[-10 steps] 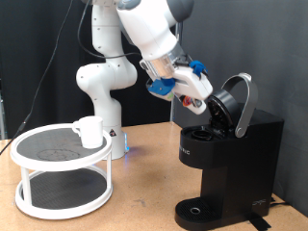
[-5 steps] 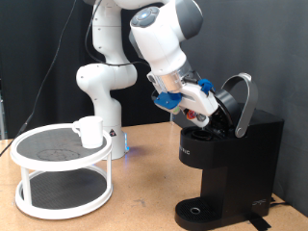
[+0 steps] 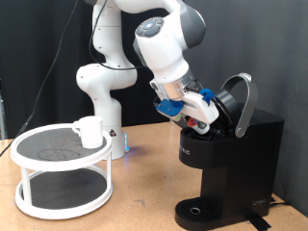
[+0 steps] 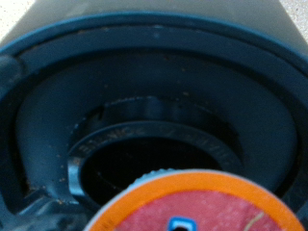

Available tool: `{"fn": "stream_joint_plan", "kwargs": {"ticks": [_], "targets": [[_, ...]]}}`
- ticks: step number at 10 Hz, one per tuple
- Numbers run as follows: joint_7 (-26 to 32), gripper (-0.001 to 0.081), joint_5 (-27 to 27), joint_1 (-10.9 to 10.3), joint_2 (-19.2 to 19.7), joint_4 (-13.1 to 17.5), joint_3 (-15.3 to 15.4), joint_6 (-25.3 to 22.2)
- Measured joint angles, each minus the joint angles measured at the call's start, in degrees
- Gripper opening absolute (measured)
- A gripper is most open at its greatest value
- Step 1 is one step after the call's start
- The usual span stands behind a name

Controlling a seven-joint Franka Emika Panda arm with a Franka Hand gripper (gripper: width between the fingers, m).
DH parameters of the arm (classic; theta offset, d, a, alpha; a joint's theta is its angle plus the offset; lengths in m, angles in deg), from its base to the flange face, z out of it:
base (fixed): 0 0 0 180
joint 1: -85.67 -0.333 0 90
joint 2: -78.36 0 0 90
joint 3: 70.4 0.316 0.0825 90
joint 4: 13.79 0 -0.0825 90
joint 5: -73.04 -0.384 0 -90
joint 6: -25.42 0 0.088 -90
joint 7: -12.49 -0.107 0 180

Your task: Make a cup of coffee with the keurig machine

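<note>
The black keurig machine [image 3: 241, 159] stands at the exterior view's right with its rounded lid [image 3: 240, 100] hinged open. My gripper [image 3: 204, 117] is shut on a small pod with a red top [image 3: 198, 122] and holds it at the open top of the machine, just under the lid. In the wrist view the pod's orange-red top [image 4: 183, 207] sits close before the round dark pod chamber [image 4: 144, 144]. The white cup [image 3: 89, 132] stands on the top tier of a round white stand [image 3: 38, 160] at the exterior view's left, far from the gripper.
The arm's white base [image 3: 101, 82] stands behind the stand at the back of the wooden table [image 3: 144, 207]. The machine's round drip tray [image 3: 199, 212] is bare. A black curtain hangs behind.
The gripper with the pod has moved down and toward the exterior view's right, closer to the machine's open pod chamber. The cup and the machine have not moved.
</note>
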Motion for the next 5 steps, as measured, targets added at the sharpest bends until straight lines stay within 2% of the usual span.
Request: {"fn": "stream_joint_plan", "kwargs": {"ticks": [5], "targets": [[-0.40, 0.0382, 0.00, 0.02, 0.24, -0.65, 0.05, 1.22]]}}
